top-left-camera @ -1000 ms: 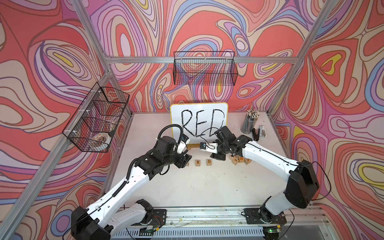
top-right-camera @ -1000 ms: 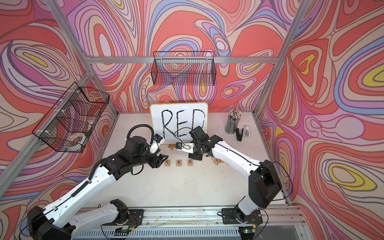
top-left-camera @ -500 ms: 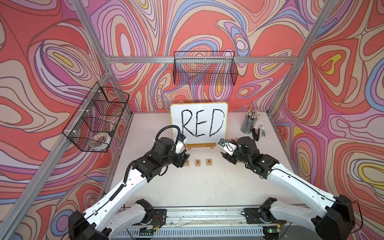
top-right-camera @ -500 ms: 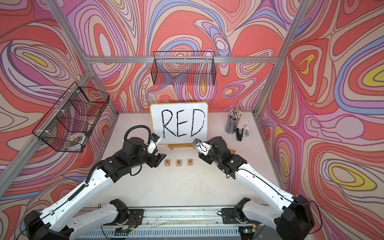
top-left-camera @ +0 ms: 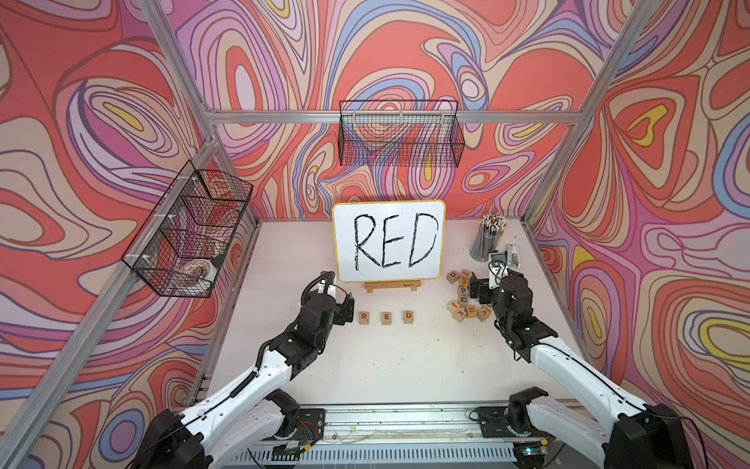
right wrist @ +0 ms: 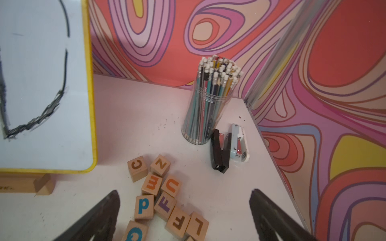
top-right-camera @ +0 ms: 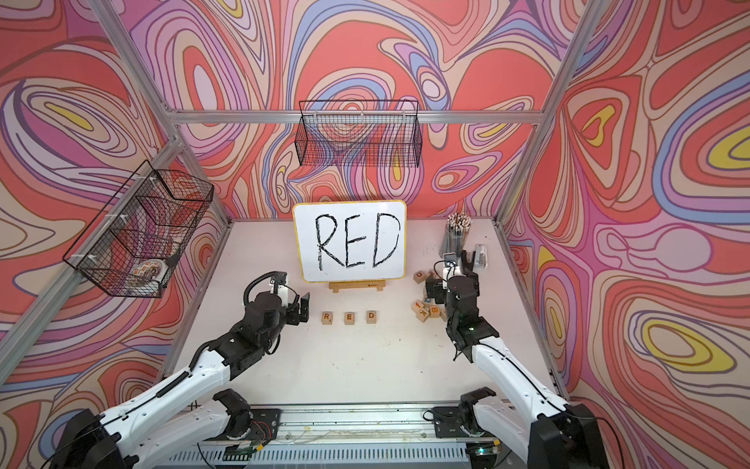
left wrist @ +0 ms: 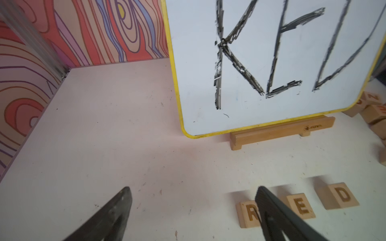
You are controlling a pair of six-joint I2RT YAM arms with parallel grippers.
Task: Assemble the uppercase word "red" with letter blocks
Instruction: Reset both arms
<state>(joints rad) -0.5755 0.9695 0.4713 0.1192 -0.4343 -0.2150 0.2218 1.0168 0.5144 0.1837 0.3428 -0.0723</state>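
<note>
Tabletop (top-left-camera: 385, 365): white, scuffed, walled on three sides by patterned panels.

Wire baskets: one is hung on the back wall (top-left-camera: 399, 134) and one on the left wall (top-left-camera: 186, 227).

White board (top-left-camera: 387, 243): it is stood at 12 o'clock of the tabletop on a wooden stand (top-left-camera: 391, 285), with "RED" handwritten in black.

Left pincer (top-left-camera: 345, 310): it is seen just at 9 o'clock of the block row, with a gap to the nearest block in both top views. In the left wrist view (left wrist: 192, 188) the fingers are spread wide and nothing is held.

Right pincer (top-left-camera: 485, 290): it is placed over the loose blocks at 2 o'clock. In the right wrist view (right wrist: 183, 192) the fingers are spread wide and nothing is gripped.

Pencil cup (top-left-camera: 487, 239): it is stood upright near the 1 o'clock corner. A black stapler (right wrist: 220, 152) and a white stapler (right wrist: 240, 144) lie just beside it.

Loose letter blocks (top-left-camera: 466, 298): these are clustered at 2 o'clock, several touching.

Word row: R block (top-left-camera: 364, 318), E block (top-left-camera: 386, 318) and D block (top-left-camera: 408, 316) are set in a line from 9 to 3 o'clock, just at 6 o'clock of the stand. Letters face up, and small gaps are left between the blocks.
</note>
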